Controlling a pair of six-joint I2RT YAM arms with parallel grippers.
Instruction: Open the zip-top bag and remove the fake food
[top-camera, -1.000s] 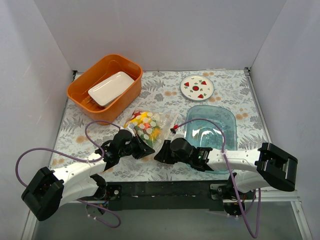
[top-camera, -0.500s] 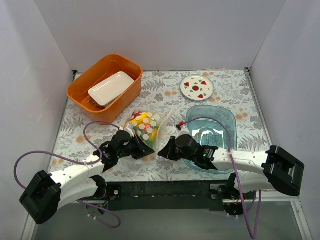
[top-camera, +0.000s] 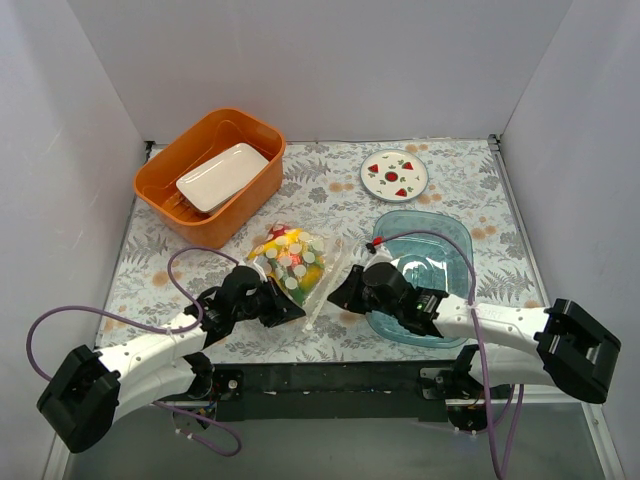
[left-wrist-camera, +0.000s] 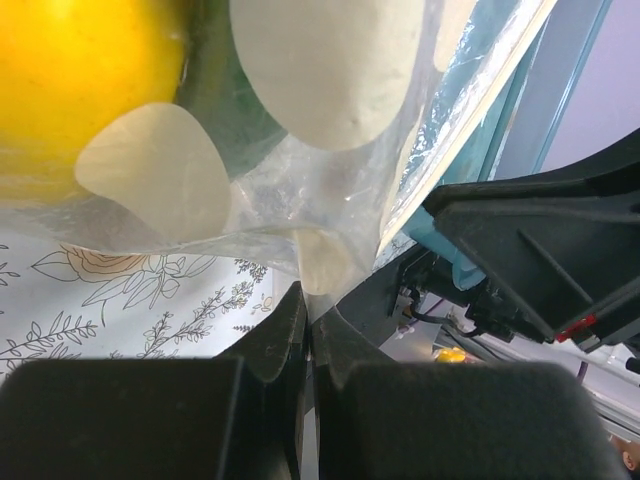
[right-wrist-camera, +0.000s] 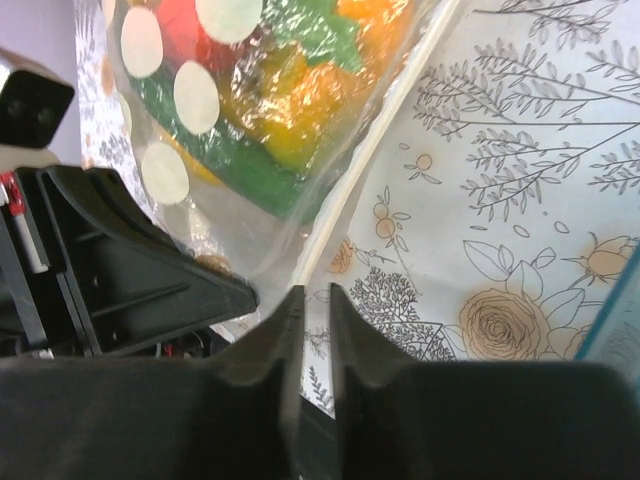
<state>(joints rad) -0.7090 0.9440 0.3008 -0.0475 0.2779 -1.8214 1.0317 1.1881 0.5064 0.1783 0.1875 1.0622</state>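
The zip-top bag (top-camera: 290, 262) lies on the flowered cloth near the front, clear with white dots. The fake food (top-camera: 284, 252) shows inside it as yellow, red and green pieces. My left gripper (top-camera: 293, 307) is shut on the bag's near plastic edge (left-wrist-camera: 322, 262), with a yellow piece (left-wrist-camera: 80, 80) just above. My right gripper (top-camera: 334, 297) is at the bag's right side. Its jaws stand a narrow gap apart with cloth showing between them (right-wrist-camera: 315, 295). The white zip strip (right-wrist-camera: 372, 158) ends at its left fingertip. The bag's food (right-wrist-camera: 300, 100) fills the right wrist view's upper left.
An orange basin (top-camera: 160, 185) holding a white rectangular dish (top-camera: 222, 175) stands at the back left. A round plate with printed strawberries (top-camera: 394, 175) is at the back. A clear blue tray (top-camera: 445, 238) sits on the right, partly under my right arm. White walls enclose the table.
My right gripper has moved right and away from me along the bag's zip edge, uncovering the strip's near end. The bag has shifted a little. My left gripper has kept its hold.
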